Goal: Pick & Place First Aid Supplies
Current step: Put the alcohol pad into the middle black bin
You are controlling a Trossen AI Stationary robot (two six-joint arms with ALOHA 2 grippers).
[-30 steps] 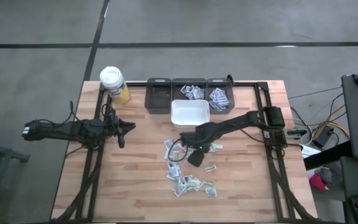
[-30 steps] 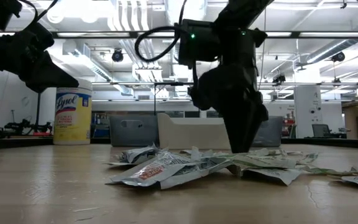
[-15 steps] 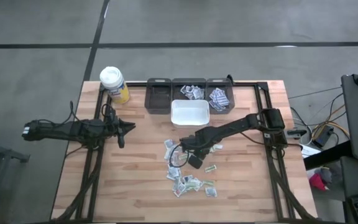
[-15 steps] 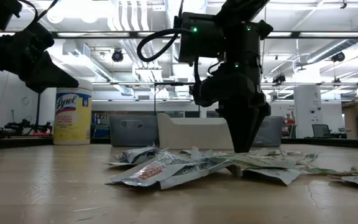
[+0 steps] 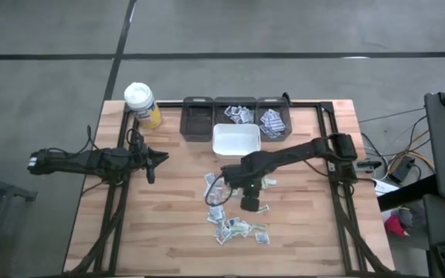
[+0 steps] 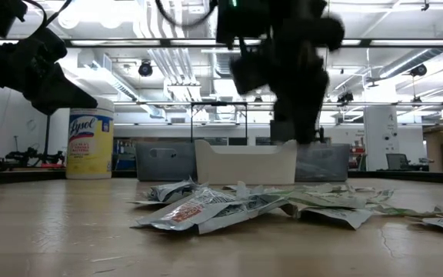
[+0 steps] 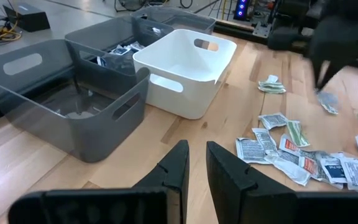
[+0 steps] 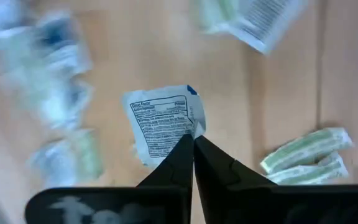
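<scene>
Many small flat paper packets (image 5: 236, 222) lay scattered on the wooden table (image 5: 168, 232), forming a loose heap near the middle and toward the near edge – white-grey wrappers, some with green stripes, some with red or blue print, most crumpled or overlapping one another. More of them sat in two of the three grey bins (image 5: 236, 117) lined up along the far edge, while the white bin (image 5: 236, 141) just in front of those bins showed a bare white floor in the left wrist view. The right gripper (image 8: 193, 144) hung above the heap with its two dark fingers pressed together on the corner of one packet (image 8: 164, 123) – a white wrapper with a block of fine black print and a blue mark at one corner, lifted off the wood and dangling from the fingertips. Below it lay a green-striped packet (image 8: 307, 155) and several blurred ones. In the low view the right arm's gripper was raised clear of the pile, in front of the white bin. The left gripper (image 5: 163, 159) waited well apart on the left side of the table, holding nothing, its fingers (image 7: 178, 172) parted by a narrow gap. A yellow bottle (image 5: 141, 105) with a white lid stood at the far left corner
</scene>
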